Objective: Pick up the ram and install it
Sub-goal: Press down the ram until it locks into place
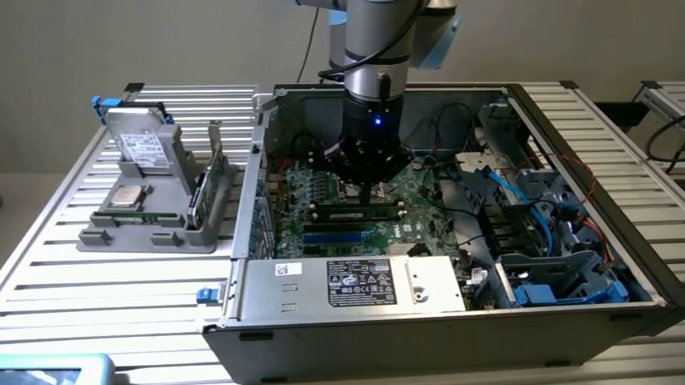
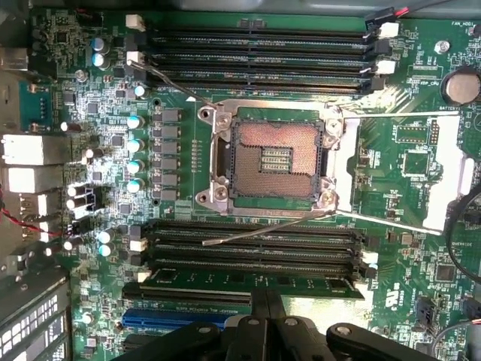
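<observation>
You see the black pincer (image 1: 367, 192) lowered inside the open grey metal computer case (image 1: 354, 337), its fingers closed tight together just above the slim green ram stick (image 1: 357, 215) with black chips. That stick lies along a slot on the green motherboard (image 2: 421, 226), just nearer than the empty square processor socket (image 2: 272, 159); it seems seated, though the wrist view leaves this unsure. On the slatted metal surface (image 1: 96, 281), at the exterior view's left, stands a grey plastic parts holder (image 1: 150, 228).
</observation>
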Controlling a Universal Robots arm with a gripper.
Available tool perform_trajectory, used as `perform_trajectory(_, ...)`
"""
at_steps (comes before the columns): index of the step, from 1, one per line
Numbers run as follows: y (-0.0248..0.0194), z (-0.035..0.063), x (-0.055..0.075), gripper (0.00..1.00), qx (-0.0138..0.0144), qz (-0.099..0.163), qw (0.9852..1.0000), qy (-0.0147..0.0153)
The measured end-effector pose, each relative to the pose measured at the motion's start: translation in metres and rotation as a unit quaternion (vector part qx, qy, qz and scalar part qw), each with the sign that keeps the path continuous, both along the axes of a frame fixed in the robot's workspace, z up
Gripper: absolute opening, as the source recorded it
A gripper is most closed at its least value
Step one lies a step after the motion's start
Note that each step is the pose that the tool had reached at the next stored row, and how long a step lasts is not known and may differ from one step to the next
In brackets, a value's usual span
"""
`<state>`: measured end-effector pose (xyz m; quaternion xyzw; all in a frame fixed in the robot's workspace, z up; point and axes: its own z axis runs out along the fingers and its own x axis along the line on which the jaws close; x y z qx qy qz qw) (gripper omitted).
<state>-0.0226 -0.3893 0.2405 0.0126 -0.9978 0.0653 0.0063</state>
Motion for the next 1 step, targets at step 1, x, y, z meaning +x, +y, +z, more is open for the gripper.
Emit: perform_trajectory(1,0.0,0.0,0.0,0.11,0.0,0.0,1.0,0.0)
